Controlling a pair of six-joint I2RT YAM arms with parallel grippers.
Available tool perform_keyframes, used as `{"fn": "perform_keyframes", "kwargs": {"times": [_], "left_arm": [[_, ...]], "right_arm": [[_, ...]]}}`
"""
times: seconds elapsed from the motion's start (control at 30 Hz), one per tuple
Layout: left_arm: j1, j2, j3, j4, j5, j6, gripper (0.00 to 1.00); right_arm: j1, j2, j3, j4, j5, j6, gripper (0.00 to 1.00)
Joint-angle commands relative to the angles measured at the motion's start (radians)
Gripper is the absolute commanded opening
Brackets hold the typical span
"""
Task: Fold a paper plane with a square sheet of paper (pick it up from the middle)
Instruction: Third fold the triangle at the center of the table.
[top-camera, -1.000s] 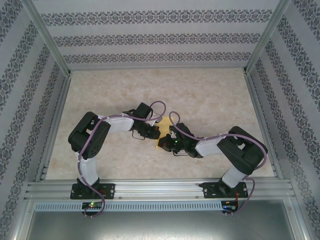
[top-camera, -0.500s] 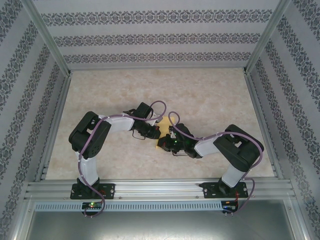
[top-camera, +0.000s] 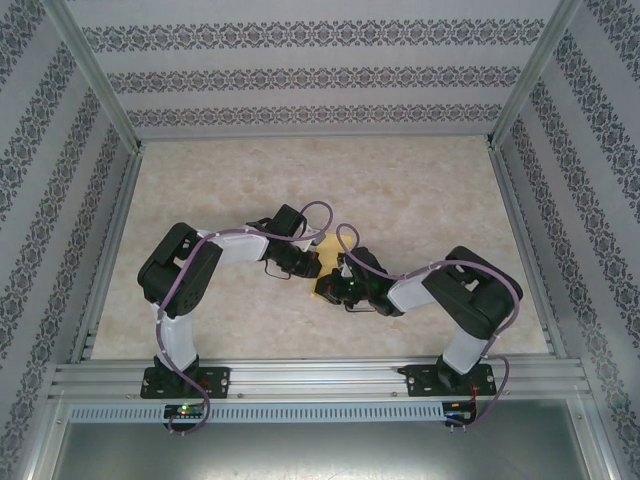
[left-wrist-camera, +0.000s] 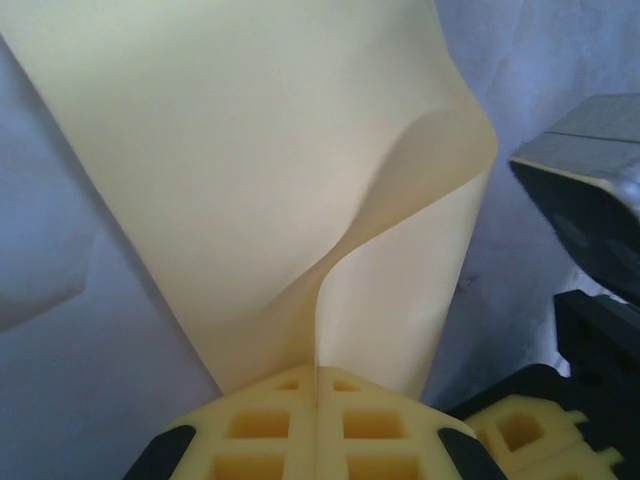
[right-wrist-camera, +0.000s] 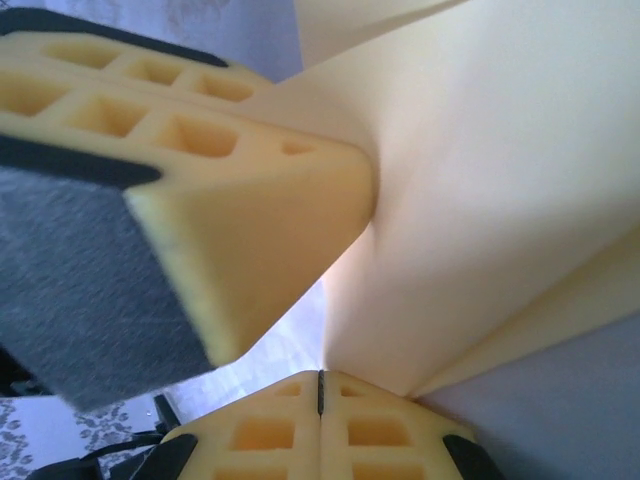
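Paper (left-wrist-camera: 250, 170) is about mid-table (top-camera: 420, 190), a bit nearer the front edge, and it's buckled into folds. Left gripper (left-wrist-camera: 317, 378) is clamped on one fold and right gripper (right-wrist-camera: 320, 380) on another, the two right beside each other.

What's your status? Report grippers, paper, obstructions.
Left gripper shut on the square sheet of paper. Right gripper shut on it too. Sheet buckled between them. Fingertips crowded close together, no other obstruction seen.
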Motion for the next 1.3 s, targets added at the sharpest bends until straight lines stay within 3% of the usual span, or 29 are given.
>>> {"fn": "perform_keyframes", "kwargs": {"times": [0.0,0.37,0.63,0.87,1.27], "left_arm": [[-0.008,0.044,-0.005,-0.048,-0.042,0.025,0.01],[-0.009,0.042,-0.005,-0.047,-0.037,0.025,0.01],[-0.008,0.044,-0.003,-0.048,-0.034,0.026,0.01],[-0.009,0.044,-0.005,-0.048,-0.032,0.028,0.0],[-0.008,0.044,-0.004,-0.049,-0.028,0.028,0.0]], "right_arm": [[0.031,-0.065,0.051,-0.166,0.05,-0.077,0.0],[0.04,0.021,0.071,-0.134,0.018,-0.054,0.0],[0.04,-0.012,0.095,-0.225,0.033,-0.092,0.0],[-0.038,-0.127,0.05,-0.228,0.058,-0.116,0.0],[-0.068,-0.041,0.051,-0.171,0.004,-0.121,0.0]]}}
